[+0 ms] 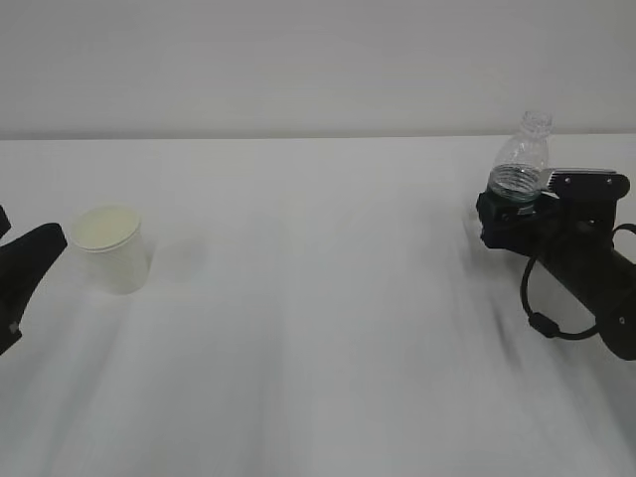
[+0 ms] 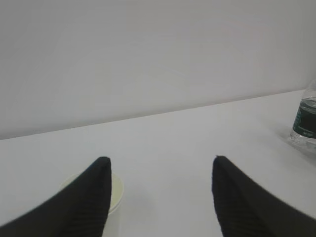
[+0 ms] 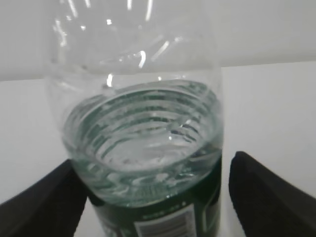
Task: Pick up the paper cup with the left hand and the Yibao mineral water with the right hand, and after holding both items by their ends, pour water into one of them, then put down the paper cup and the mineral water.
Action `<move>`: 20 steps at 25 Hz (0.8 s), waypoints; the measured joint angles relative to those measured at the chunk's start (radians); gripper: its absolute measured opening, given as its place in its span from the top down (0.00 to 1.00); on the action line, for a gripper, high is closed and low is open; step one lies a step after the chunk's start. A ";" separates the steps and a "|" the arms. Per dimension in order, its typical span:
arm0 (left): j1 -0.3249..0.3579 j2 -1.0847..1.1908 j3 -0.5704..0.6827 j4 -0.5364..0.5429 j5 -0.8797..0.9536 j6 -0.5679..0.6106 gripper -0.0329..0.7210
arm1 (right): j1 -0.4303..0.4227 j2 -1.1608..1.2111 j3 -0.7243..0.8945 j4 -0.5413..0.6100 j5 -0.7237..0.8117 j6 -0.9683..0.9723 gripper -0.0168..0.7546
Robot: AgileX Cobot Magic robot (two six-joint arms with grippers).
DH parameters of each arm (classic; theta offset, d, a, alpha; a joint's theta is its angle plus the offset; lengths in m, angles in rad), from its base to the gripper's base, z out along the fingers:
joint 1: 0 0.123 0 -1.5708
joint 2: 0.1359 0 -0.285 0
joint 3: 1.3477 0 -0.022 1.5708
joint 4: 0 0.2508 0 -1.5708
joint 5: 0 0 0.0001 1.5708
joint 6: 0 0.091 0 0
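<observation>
Left jaws: the left hand (image 2: 160, 197) has its two black fingers spread wide and holding nothing; bare white table (image 2: 163, 148) shows between them.
Right jaws: the right hand (image 3: 153, 197) stands wide, one finger on each side of the Yibao mineral water (image 3: 143, 148). A sliver of table shows between the right-side finger and the bottle; on the left side contact cannot be told.
Paper cup: the paper cup (image 1: 111, 248) stands upright on the table at the left, long axis vertical, open mouth up and cream inside showing. In the left wrist view it sits partly behind the left finger, outside the gap.
Bottle: upright at the far right of the table, long axis vertical, uncapped neck pointing up, water about level with the top of the green label.
Left arm: only a dark fingertip shows at the left edge of the exterior view, just beside the cup, apart from it.
Right arm: reaches in low from the right edge, gripper level around the bottle's lower half, black cable looping beneath.
</observation>
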 joint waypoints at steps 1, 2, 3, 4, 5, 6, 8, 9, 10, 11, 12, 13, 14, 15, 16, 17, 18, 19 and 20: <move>0.000 0.000 0.000 0.000 0.000 0.000 0.34 | 0.000 0.005 -0.005 0.000 0.000 0.000 0.10; 0.000 0.000 0.000 0.000 0.000 0.000 0.34 | 0.000 0.011 -0.013 0.000 0.000 0.000 0.10; 0.000 0.000 0.000 0.000 0.000 0.000 0.34 | 0.000 0.017 -0.020 0.002 0.000 0.000 0.10; 0.000 0.000 0.000 0.000 0.000 0.002 0.34 | 0.000 0.024 -0.026 0.002 0.000 0.000 0.10; 0.000 0.000 0.000 0.000 0.000 0.002 0.34 | 0.000 0.030 -0.033 0.002 0.000 0.000 0.10; 0.000 0.000 0.000 0.000 0.000 0.002 0.34 | 0.000 0.034 -0.039 0.002 0.000 0.000 0.10; 0.000 0.000 0.000 0.000 0.000 0.002 0.34 | 0.000 0.034 -0.048 0.002 0.000 0.000 0.10; 0.000 0.000 0.000 0.000 0.000 0.002 0.34 | 0.000 0.034 -0.052 0.002 0.000 0.000 0.10; 0.000 0.000 0.000 0.000 0.000 0.002 0.34 | 0.000 0.034 -0.057 0.002 0.000 0.000 0.10; 0.000 0.000 0.000 0.000 0.000 0.002 0.34 | 0.000 0.034 -0.057 0.002 0.000 0.000 0.10; 0.000 0.000 0.000 0.000 0.000 0.002 0.34 | 0.000 0.034 -0.059 0.002 0.000 0.000 0.10; 0.000 0.000 0.000 0.000 0.000 0.002 0.34 | 0.000 0.034 -0.060 0.002 0.000 0.000 0.10; 0.000 0.000 0.000 0.000 0.000 0.002 0.34 | 0.000 0.034 -0.062 0.004 0.000 0.000 0.10; 0.000 0.000 0.000 0.000 0.000 0.002 0.34 | 0.000 0.034 -0.062 0.006 0.000 0.000 0.10; 0.000 0.000 0.000 0.000 0.000 0.002 0.34 | 0.000 0.034 -0.062 0.010 0.000 0.000 0.10; 0.000 0.000 0.000 0.000 0.000 0.002 0.34 | 0.000 0.034 -0.062 0.014 0.000 0.000 0.10; 0.000 0.000 0.000 0.000 0.000 0.002 0.34 | 0.000 0.034 -0.062 0.019 0.000 0.000 0.10; 0.000 0.000 0.000 0.000 0.000 0.002 0.34 | 0.000 0.034 -0.062 0.026 0.000 0.000 0.10; 0.000 0.000 0.000 0.000 0.000 0.002 0.34 | 0.000 0.034 -0.064 0.031 0.000 0.000 0.10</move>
